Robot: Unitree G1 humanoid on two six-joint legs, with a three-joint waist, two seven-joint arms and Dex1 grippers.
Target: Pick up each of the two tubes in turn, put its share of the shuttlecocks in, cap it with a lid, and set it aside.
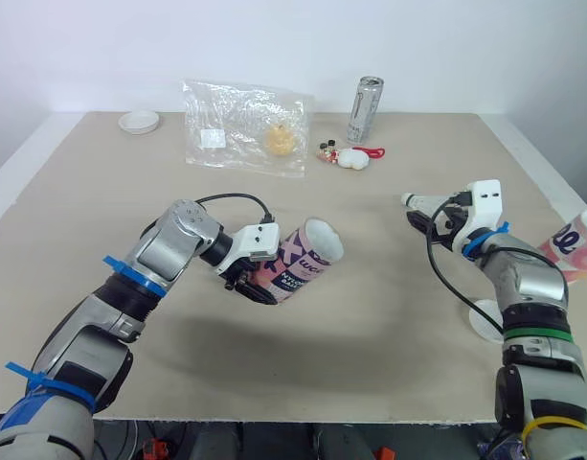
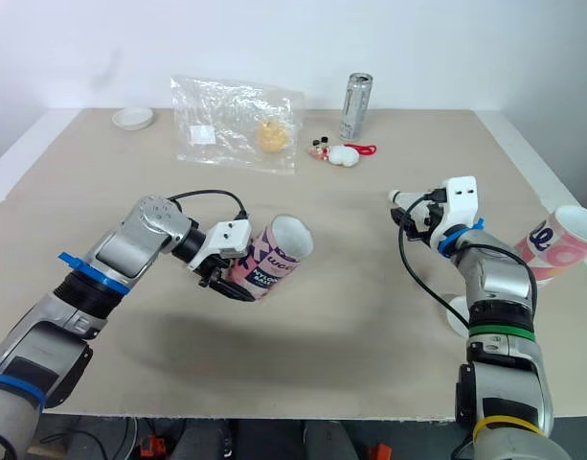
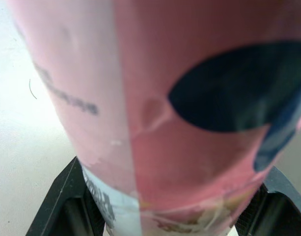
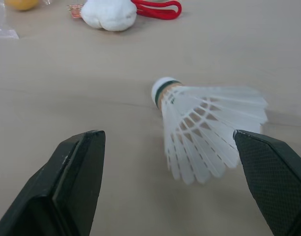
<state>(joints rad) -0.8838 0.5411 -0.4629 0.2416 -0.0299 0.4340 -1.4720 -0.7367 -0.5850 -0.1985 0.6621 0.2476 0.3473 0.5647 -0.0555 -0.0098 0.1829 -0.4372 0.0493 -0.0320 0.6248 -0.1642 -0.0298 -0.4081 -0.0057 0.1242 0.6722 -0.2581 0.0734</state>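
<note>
Left gripper (image 1: pixel 245 280) clamped on the base of the pink tube (image 1: pixel 298 257), held tilted off the table (image 1: pixel 370 364) just left of centre, open mouth pointing to 2 o'clock. Right gripper (image 4: pixel 167 147) at 3 o'clock, jaws wide, straddling a shuttlecock (image 4: pixel 204 128) lying on its side, not gripping it. Second tube (image 1: pixel 578 244) stands at the 3 o'clock edge, white lid (image 1: pixel 485 321) near it.

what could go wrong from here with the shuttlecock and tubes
The open right hand straddles the shuttlecock at its feathers; closing there may crush them. The second tube sits at the table edge beside the right arm; a swing might knock it off. The left hand holds the tilted tube near its base; it may slip.
</note>
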